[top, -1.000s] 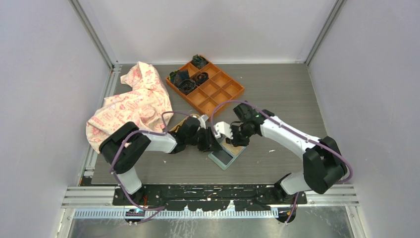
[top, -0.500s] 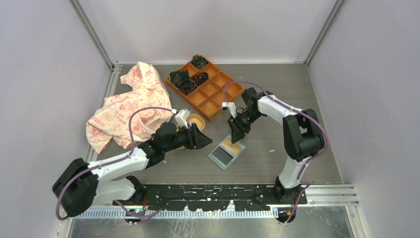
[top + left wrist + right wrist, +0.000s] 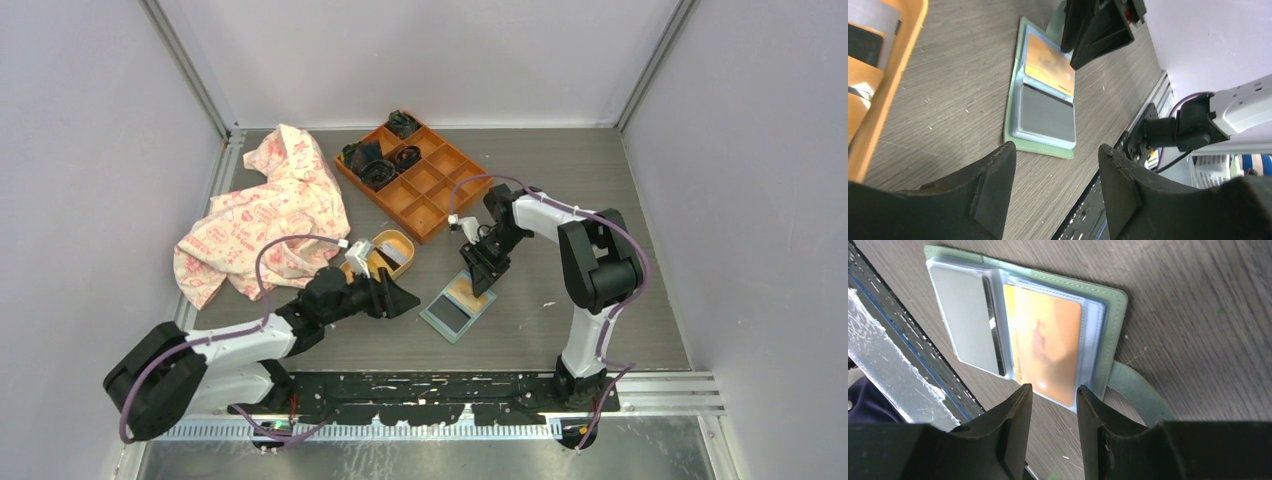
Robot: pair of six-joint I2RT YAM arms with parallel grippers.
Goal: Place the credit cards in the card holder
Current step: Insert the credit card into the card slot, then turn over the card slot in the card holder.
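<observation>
The sage-green card holder [image 3: 458, 303] lies open on the table. An orange card [image 3: 1048, 340] and a grey card [image 3: 965, 325] sit in its clear sleeves. Its closing tab [image 3: 1138, 390] sticks out on the far side. My right gripper [image 3: 478, 262] hovers open over the holder's far end, nothing between its fingers. My left gripper [image 3: 400, 298] stands open just left of the holder [image 3: 1043, 100], also empty. More credit cards, a grey-white one [image 3: 875, 15] and a black one [image 3: 863, 42], rest in the yellow dish [image 3: 903, 60].
The yellow dish [image 3: 392, 234] sits behind my left gripper. An orange compartment tray [image 3: 415, 180] with dark items stands at the back centre. A crumpled patterned cloth [image 3: 265, 215] lies at the left. The black base rail [image 3: 420, 385] runs along the near edge.
Both grippers have opened. The left arm drew back toward the near left. The right gripper moved down over the holder's far end.
</observation>
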